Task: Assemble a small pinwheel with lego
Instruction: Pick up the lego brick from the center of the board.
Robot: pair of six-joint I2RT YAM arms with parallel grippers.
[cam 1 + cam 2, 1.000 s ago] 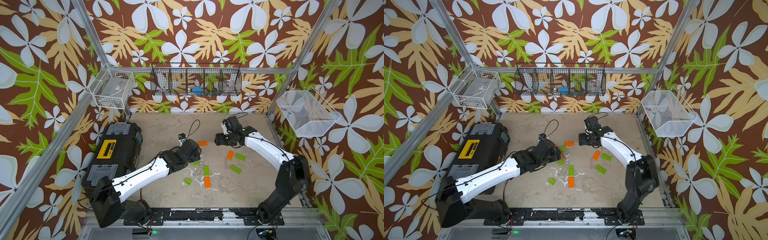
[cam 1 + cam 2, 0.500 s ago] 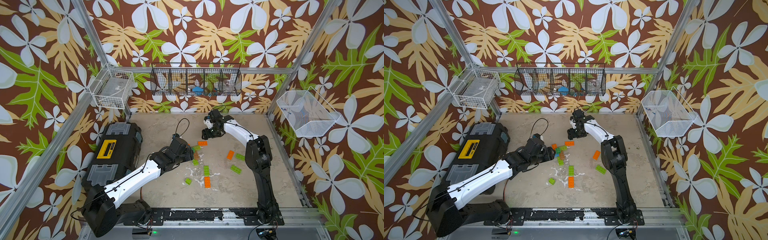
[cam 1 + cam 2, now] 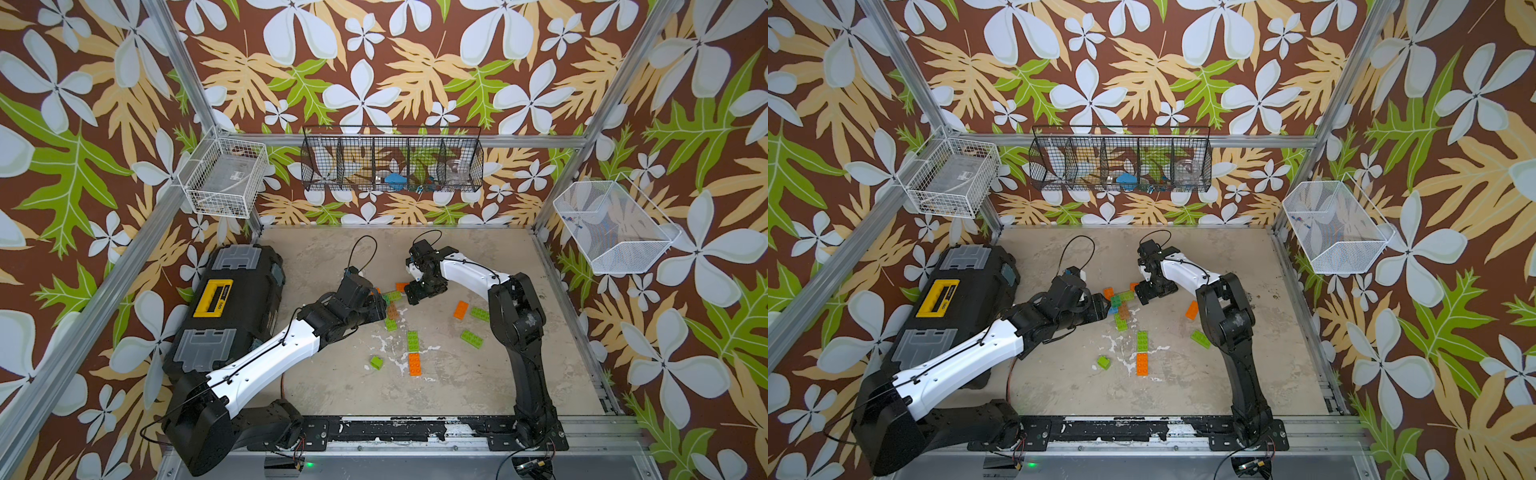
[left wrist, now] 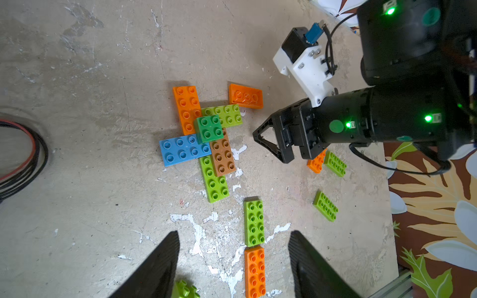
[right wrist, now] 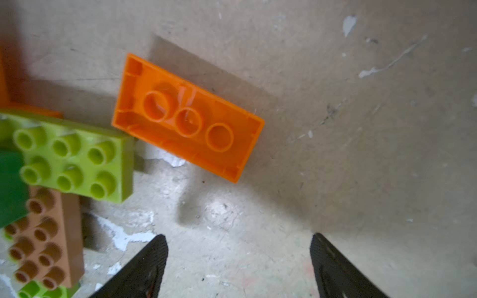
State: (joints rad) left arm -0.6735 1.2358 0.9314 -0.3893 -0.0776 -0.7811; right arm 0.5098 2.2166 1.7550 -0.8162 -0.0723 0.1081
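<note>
Both pairs of jaws stand wide apart and hold nothing. I see the tan table [image 3: 478,374] with the lego scattered across its middle. Near the centre the left gripper [image 4: 233,233] hovers at the left side of the pinwheel. The right gripper [image 5: 237,238] hangs low, just right of the half-built pinwheel [image 4: 206,129] — orange, lime, blue and brown bricks crossed under a dark green cap.

At the pinwheel's far right corner lies an upturned orange brick [image 5: 188,118], hollow side up. I judge it the next piece, and it needs turning studs-up first. I would close squarely on its long sides without nudging the lime arm [image 5: 74,157] beside it.

I cannot tell whether the orange corner touches that arm, or whether the brick lies flat or tilted. In both top views the wrists cover much of the pinwheel. A second orange brick [image 4: 316,162] sits half behind the right gripper, and a small lime brick [image 4: 184,290] is cut off at the left wrist view's edge.
</note>
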